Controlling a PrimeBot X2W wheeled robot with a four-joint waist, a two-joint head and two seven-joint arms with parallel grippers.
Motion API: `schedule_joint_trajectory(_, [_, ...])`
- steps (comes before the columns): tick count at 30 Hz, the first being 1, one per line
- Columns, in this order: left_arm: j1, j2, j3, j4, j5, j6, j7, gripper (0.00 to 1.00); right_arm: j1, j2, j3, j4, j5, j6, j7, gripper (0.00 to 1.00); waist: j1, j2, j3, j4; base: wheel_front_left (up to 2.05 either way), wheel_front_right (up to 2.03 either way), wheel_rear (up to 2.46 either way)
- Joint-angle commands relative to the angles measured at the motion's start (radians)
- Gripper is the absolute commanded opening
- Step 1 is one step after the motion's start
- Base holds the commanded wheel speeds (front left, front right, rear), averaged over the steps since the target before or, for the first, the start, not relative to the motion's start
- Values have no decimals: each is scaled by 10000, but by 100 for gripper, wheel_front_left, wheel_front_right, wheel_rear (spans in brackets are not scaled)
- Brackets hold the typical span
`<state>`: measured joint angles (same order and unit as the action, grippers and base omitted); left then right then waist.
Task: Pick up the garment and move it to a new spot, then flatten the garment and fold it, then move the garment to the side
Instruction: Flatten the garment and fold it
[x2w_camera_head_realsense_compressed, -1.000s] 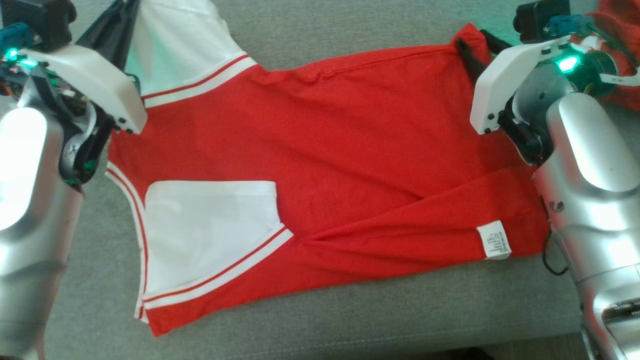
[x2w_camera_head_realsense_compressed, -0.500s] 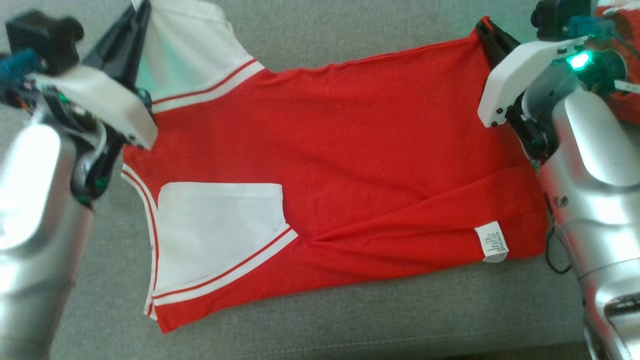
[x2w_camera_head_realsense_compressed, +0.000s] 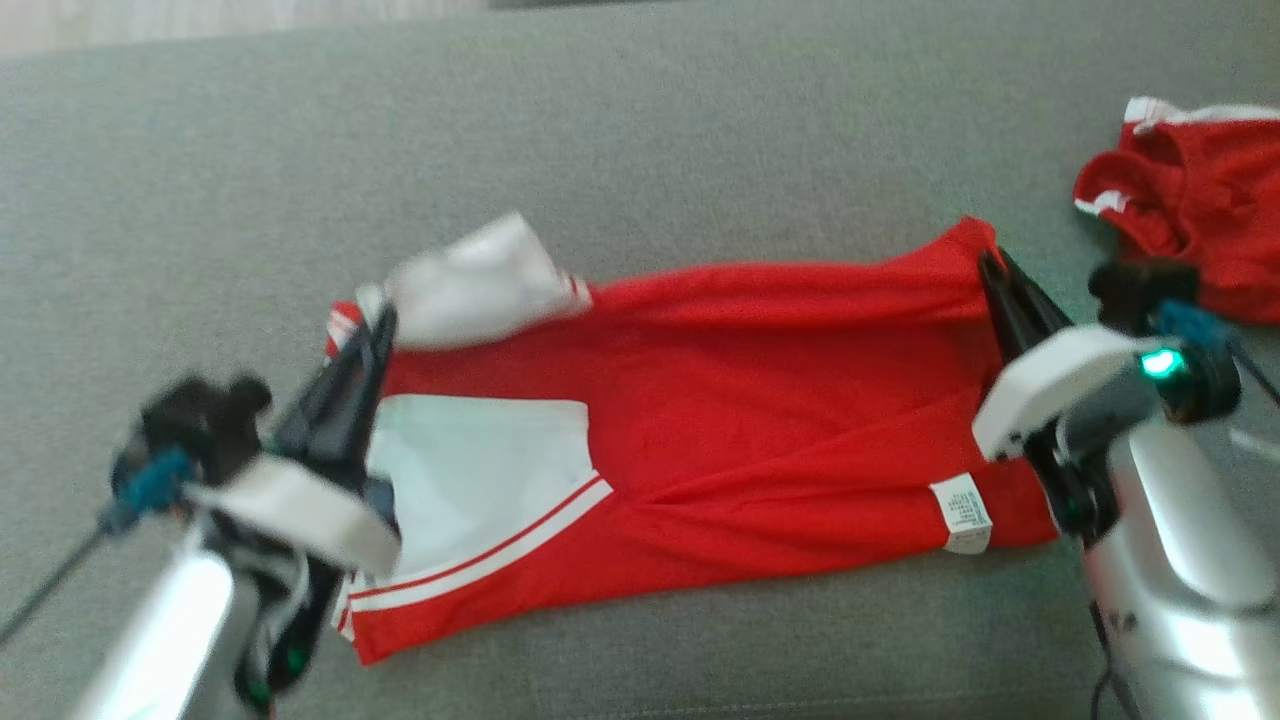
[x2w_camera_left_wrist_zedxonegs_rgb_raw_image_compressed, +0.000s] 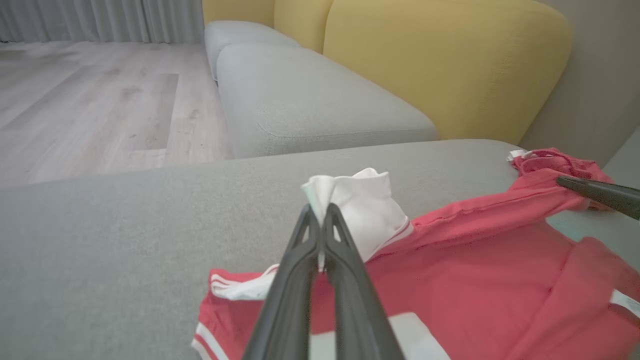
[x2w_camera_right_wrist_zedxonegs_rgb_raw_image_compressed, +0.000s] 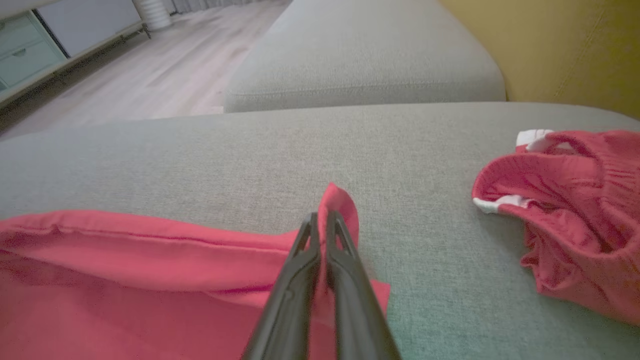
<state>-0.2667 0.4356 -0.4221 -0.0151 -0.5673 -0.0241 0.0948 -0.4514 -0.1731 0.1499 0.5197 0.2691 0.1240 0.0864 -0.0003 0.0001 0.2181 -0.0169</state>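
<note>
Garment (x2w_camera_head_realsense_compressed: 760, 400): red shirt with white sleeves and red-and-white trim. Lies lengthwise across the middle of a grey sofa seat (x2w_camera_head_realsense_compressed: 640, 130), close to the front edge, sleeve end to the left.

Far left: left gripper (x2w_camera_head_realsense_compressed: 383, 322). Fingers pressed together, no gap. Pinches the edge of the upper white sleeve (x2w_camera_head_realsense_compressed: 480, 285) and holds it up off the seat, tipped over toward the red body. Blurred in the head view. From the left wrist, white cloth bunching up above the closed fingertips (x2w_camera_left_wrist_zedxonegs_rgb_raw_image_compressed: 306, 220).

Just right of that: lower white sleeve (x2w_camera_head_realsense_compressed: 480, 470), flat on the red cloth, with its striped shoulder seam toward the front edge of the seat.

Middle: red body mostly flat. One long diagonal crease from the striped seam toward the upper right.

Lower right, at the hem: small white label (x2w_camera_head_realsense_compressed: 962, 513).

Right: right gripper (x2w_camera_head_realsense_compressed: 992, 265). Fingers shut tight on the far corner of the hem. From the right wrist, a small red peak of cloth standing up just past the tips.

Far right: second red piece of clothing (x2w_camera_head_realsense_compressed: 1200, 230), crumpled, white trim, on the same seat, well apart from the shirt.

Beyond the seat: yellow backrest (x2w_camera_left_wrist_zedxonegs_rgb_raw_image_compressed: 450, 65), pale wood floor (x2w_camera_left_wrist_zedxonegs_rgb_raw_image_compressed: 90, 100).
</note>
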Motion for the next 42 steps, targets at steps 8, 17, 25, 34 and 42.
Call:
schedule_joint_trajectory(8, [1425, -159, 175, -500, -303, 523, -702, 0, 1696, 521, -967, -1942, -434, 67, 168, 0, 3, -1, -514, 274, 0, 0, 0])
schedule_joint_trajectory(17, [2284, -623, -61, -118, -443, 635, -1379, 0, 2978, 980, -1657, -2923, -824, 67, 409, 0, 3, -1, -625, 321, 0, 0, 0])
schedule_joint_trajectory(25, [2874, -777, -254, 115, -559, 660, -1616, 0, 3506, 1169, -1951, -2963, -872, 67, 267, 31, 3, -1, -840, 344, 0, 0, 0])
schedule_joint_trajectory(34, [3494, -1023, -90, 840, -478, 1136, -2456, 100, 4148, 1223, -2587, -2852, -700, 67, -152, 100, 3, -1, -1358, 413, 0, 0, 0])
schedule_joint_trajectory(42, [3585, -1252, 377, 820, -370, 1709, -3121, 100, 4556, 1226, -2891, -2985, -575, 67, -34, 100, 3, -1, -1846, 705, 0, 0, 0])
